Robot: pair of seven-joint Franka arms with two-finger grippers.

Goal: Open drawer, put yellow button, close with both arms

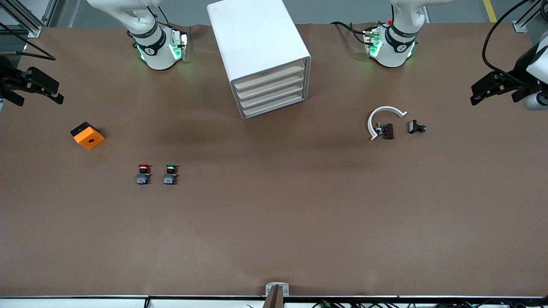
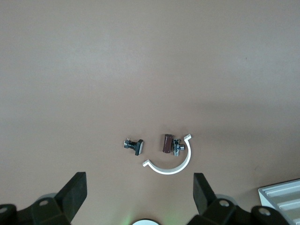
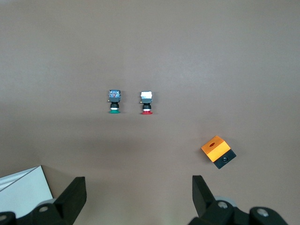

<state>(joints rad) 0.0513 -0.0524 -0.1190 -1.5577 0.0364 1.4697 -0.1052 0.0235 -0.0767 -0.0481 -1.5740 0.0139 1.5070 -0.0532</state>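
The white cabinet stands at the back middle of the table, between the two arm bases. Its four drawers are all shut, their cream fronts facing the front camera. A corner of the cabinet shows in the left wrist view and in the right wrist view. The yellow button shows in the front view and in the right wrist view. My right gripper is open and empty, up over the right arm's end of the table. My left gripper is open and empty, over the left arm's end.
A red-capped button and a green-capped button stand side by side. The yellow button, an orange box with a hole, lies toward the right arm's end. A white C-shaped clip, a brown part and a small black part lie toward the left arm's end.
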